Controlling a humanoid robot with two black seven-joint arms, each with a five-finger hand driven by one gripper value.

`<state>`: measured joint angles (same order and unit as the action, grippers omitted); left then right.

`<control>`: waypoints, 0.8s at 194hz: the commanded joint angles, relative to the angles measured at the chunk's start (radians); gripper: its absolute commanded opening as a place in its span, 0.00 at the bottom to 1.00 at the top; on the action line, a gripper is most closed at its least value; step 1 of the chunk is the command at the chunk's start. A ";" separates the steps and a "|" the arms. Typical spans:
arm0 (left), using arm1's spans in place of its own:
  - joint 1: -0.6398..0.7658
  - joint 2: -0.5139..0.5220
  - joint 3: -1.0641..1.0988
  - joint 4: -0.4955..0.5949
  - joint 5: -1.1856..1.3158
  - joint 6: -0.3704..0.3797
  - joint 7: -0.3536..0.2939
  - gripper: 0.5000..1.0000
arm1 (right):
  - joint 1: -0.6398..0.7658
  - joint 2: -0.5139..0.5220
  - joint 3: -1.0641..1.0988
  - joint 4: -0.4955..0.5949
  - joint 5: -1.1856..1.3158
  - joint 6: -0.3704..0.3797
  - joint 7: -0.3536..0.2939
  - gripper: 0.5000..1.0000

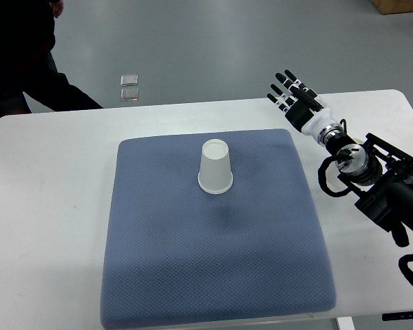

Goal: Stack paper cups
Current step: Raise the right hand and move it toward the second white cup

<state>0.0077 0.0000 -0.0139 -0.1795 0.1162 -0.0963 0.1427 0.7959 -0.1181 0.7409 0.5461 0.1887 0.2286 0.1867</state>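
Observation:
One white paper cup point(215, 167) stands upside down on the blue-grey mat point(213, 247), near the mat's far middle. It may be more than one cup nested together; I cannot tell. My right hand point(292, 96) hovers over the white table beyond the mat's far right corner, well to the right of the cup, fingers spread and holding nothing. Its black arm point(378, 185) comes in from the right edge. The left arm is out of view.
The white table point(48, 206) extends around the mat on the left, right and far sides. A person in dark clothing point(20, 62) stands at the far left corner. Two small square plates point(129, 87) lie on the grey floor beyond the table.

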 commanded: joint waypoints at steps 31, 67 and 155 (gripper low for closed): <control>0.000 0.000 -0.001 0.002 0.000 0.000 0.000 1.00 | 0.002 0.000 -0.003 0.000 -0.002 0.000 0.000 0.83; 0.000 0.000 0.000 0.000 -0.001 0.000 0.000 1.00 | 0.006 -0.002 -0.014 0.000 -0.003 0.000 -0.001 0.83; 0.000 0.000 0.003 -0.017 -0.001 -0.008 0.000 1.00 | 0.137 -0.109 -0.110 0.046 -0.382 0.098 -0.046 0.83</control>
<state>0.0078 0.0000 -0.0107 -0.1914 0.1149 -0.1017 0.1427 0.8832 -0.1647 0.6884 0.5680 -0.0881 0.3098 0.1643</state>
